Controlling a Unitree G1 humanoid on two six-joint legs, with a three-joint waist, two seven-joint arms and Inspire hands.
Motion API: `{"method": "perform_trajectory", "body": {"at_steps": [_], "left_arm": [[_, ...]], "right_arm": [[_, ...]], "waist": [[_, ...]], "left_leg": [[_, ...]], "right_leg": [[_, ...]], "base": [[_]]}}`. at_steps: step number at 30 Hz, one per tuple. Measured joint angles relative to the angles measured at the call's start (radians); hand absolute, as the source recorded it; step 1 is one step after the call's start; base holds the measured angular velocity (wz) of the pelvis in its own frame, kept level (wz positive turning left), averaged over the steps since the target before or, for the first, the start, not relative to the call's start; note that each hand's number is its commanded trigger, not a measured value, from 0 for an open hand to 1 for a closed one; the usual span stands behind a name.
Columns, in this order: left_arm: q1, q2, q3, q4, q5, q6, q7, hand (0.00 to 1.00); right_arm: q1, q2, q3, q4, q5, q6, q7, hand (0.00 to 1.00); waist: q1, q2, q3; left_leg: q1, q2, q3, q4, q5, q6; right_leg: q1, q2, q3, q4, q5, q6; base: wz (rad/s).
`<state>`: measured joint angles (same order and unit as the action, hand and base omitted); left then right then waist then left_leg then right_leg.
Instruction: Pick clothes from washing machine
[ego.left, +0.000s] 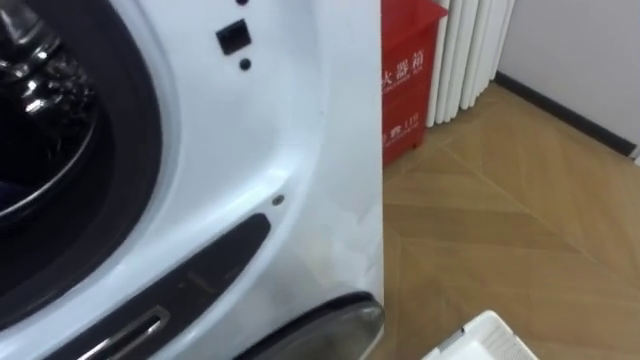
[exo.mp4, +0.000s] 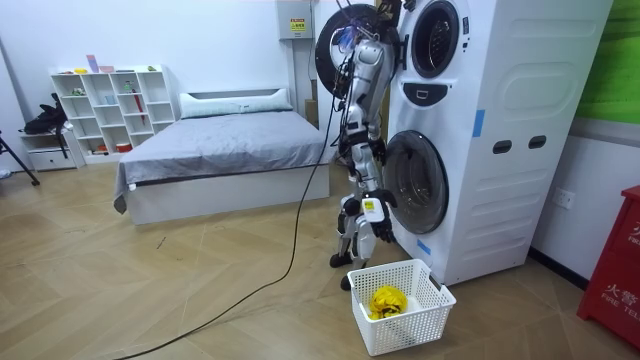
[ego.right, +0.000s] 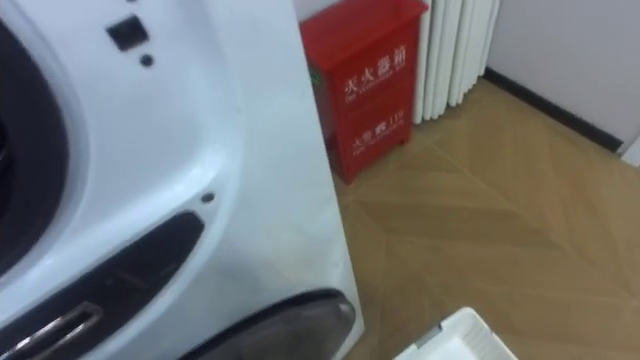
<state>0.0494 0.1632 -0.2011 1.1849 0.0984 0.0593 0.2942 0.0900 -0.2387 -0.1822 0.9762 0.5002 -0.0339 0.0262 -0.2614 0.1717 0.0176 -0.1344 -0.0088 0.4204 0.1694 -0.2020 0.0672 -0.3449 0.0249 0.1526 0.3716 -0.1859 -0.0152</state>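
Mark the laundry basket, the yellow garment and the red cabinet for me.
laundry basket (exo.mp4: 405, 328), room view, on its front wall.
yellow garment (exo.mp4: 386, 301), room view, middle of the bundle.
red cabinet (ego.left: 402, 100), left eye view, on its front face.

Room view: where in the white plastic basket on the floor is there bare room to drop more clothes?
In the white plastic basket, the side toward the room view's right is bare, between the crumpled yellow cloth and the basket wall nearest the white washing machine. The cloth crowds the left-middle.
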Motion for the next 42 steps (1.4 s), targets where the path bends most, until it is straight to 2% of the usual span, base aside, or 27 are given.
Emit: {"method": "perform_trajectory", "body": {"at_steps": [3, 5, 8, 9, 13, 15, 18, 21, 24, 27, 29, 33, 35, 36, 37, 42], "left_arm": [[0.012, 0.002, 0.004, -0.012, -0.002, 0.000, 0.002, 0.00], [0.036, 0.002, 0.004, -0.029, -0.008, -0.004, 0.008, 0.00], [0.055, 0.003, 0.017, -0.034, -0.008, -0.019, 0.009, 0.00], [0.066, 0.002, 0.033, -0.034, -0.011, -0.021, 0.009, 0.00], [0.107, -0.002, 0.093, -0.091, -0.018, -0.016, 0.009, 0.00], [0.120, -0.010, 0.122, -0.096, -0.017, -0.014, 0.009, 0.00], [0.117, -0.028, 0.144, -0.082, -0.017, -0.014, 0.009, 0.00], [0.123, -0.045, 0.156, -0.074, -0.017, -0.014, 0.006, 0.00], [0.140, -0.049, 0.200, -0.073, -0.016, -0.015, 0.001, 0.00], [0.150, -0.048, 0.240, -0.066, -0.017, -0.015, 0.000, 0.00], [0.153, -0.047, 0.240, -0.067, -0.017, -0.015, 0.000, 0.00], [0.160, -0.047, 0.256, -0.066, -0.009, -0.015, -0.004, 0.00], [0.156, -0.045, 0.258, -0.068, -0.007, -0.015, -0.005, 0.00], [0.155, -0.045, 0.258, -0.068, -0.007, -0.014, -0.005, 0.00], [0.155, -0.045, 0.258, -0.068, -0.006, -0.012, -0.006, 0.00], [0.156, -0.045, 0.258, -0.069, -0.006, 0.005, -0.016, 0.00]], "right_arm": [[0.024, 0.000, -0.016, 0.019, 0.042, 0.001, 0.006, 0.00], [0.024, -0.002, -0.048, 0.061, 0.087, 0.003, 0.008, 0.00], [0.043, 0.001, -0.118, 0.119, 0.157, 0.010, 0.009, 0.00], [0.055, 0.001, -0.130, 0.125, 0.211, 0.015, 0.005, 0.00], [0.091, 0.011, -0.208, 0.171, 0.381, 0.039, -0.001, 0.00], [0.086, 0.017, -0.226, 0.214, 0.430, 0.052, -0.003, 0.00], [0.098, 0.066, -0.230, 0.238, 0.473, 0.058, -0.003, 0.00], [0.087, 0.098, -0.185, 0.272, 0.460, 0.073, 0.002, 0.00], [0.085, 0.118, -0.147, 0.292, 0.405, 0.080, 0.033, 0.00], [0.065, 0.119, -0.093, 0.321, 0.310, 0.086, 0.058, 0.00], [0.062, 0.117, -0.056, 0.319, 0.247, 0.089, 0.065, 0.00], [0.035, 0.119, 0.028, 0.306, 0.106, 0.090, 0.084, 0.00], [0.019, 0.119, 0.080, 0.304, 0.055, 0.090, 0.084, 0.00], [0.006, 0.118, 0.114, 0.305, 0.025, 0.091, 0.083, 0.00], [0.001, 0.118, 0.135, 0.303, 0.003, 0.091, 0.084, 0.00], [-0.011, 0.117, 0.182, 0.303, -0.043, 0.090, 0.082, 0.00]], "waist": [[-0.003, -0.018, -0.0010], [-0.002, -0.032, 0.0028], [-0.005, -0.055, -0.0041], [-0.002, -0.066, -0.0122], [-0.003, -0.109, -0.0258], [0.003, -0.126, -0.0253], [0.021, -0.150, -0.0275], [0.053, -0.161, -0.0271], [0.077, -0.167, -0.0277], [0.110, -0.176, -0.0196], [0.129, -0.179, -0.0146], [0.164, -0.190, -0.0102], [0.187, -0.194, -0.0111], [0.196, -0.201, -0.0070], [0.208, -0.203, -0.0079], [0.226, -0.210, -0.0038]], "left_leg": [[0.029, -0.003, -0.021, -0.002, 0.000, 0.000], [0.051, -0.001, -0.029, -0.005, 0.000, 0.000], [0.091, -0.001, -0.051, -0.012, -0.001, -0.001], [0.101, -0.002, -0.060, -0.015, -0.001, -0.002], [0.139, -0.004, -0.105, -0.019, -0.001, -0.002], [0.167, -0.002, -0.126, -0.025, -0.003, -0.006], [0.186, -0.002, -0.161, -0.027, -0.004, -0.007], [0.192, -0.003, -0.180, -0.029, -0.004, -0.007], [0.201, -0.005, -0.208, -0.035, -0.005, -0.008], [0.205, -0.005, -0.221, -0.035, -0.006, -0.009], [0.210, -0.004, -0.230, -0.035, -0.007, -0.011], [0.210, -0.004, -0.247, -0.033, -0.008, -0.014], [0.212, -0.004, -0.258, -0.033, -0.008, -0.014], [0.218, -0.004, -0.260, -0.033, -0.008, -0.014], [0.222, -0.004, -0.262, -0.033, -0.009, -0.014], [0.233, -0.002, -0.286, -0.031, -0.013, -0.021]], "right_leg": [[0.034, -0.006, -0.017, 0.003, -0.011, -0.003], [0.064, -0.007, -0.026, -0.012, -0.012, -0.003], [0.118, -0.010, -0.045, -0.032, -0.015, -0.005], [0.130, -0.012, -0.054, -0.033, -0.019, -0.006], [0.191, -0.023, -0.099, -0.056, -0.026, -0.008], [0.237, -0.023, -0.122, -0.084, -0.026, -0.008], [0.283, -0.027, -0.156, -0.116, -0.018, -0.008], [0.307, -0.024, -0.174, -0.143, -0.010, -0.006], [0.336, -0.026, -0.198, -0.169, -0.008, -0.005], [0.351, -0.024, -0.200, -0.186, -0.007, -0.006], [0.362, -0.024, -0.202, -0.193, -0.006, -0.005], [0.380, -0.027, -0.220, -0.205, -0.007, -0.006], [0.384, -0.025, -0.230, -0.207, -0.007, -0.006], [0.395, -0.024, -0.233, -0.215, -0.007, -0.006], [0.404, -0.024, -0.236, -0.221, -0.006, -0.007], [0.427, -0.024, -0.251, -0.223, -0.006, -0.007]], "base": [[0.19], [0.16], [0.21], [0.21], [0.29], [0.32], [0.31], [0.21], [0.26], [0.14], [0.11], [0.12], [0.11], [0.07], [0.07], [0.13]]}}
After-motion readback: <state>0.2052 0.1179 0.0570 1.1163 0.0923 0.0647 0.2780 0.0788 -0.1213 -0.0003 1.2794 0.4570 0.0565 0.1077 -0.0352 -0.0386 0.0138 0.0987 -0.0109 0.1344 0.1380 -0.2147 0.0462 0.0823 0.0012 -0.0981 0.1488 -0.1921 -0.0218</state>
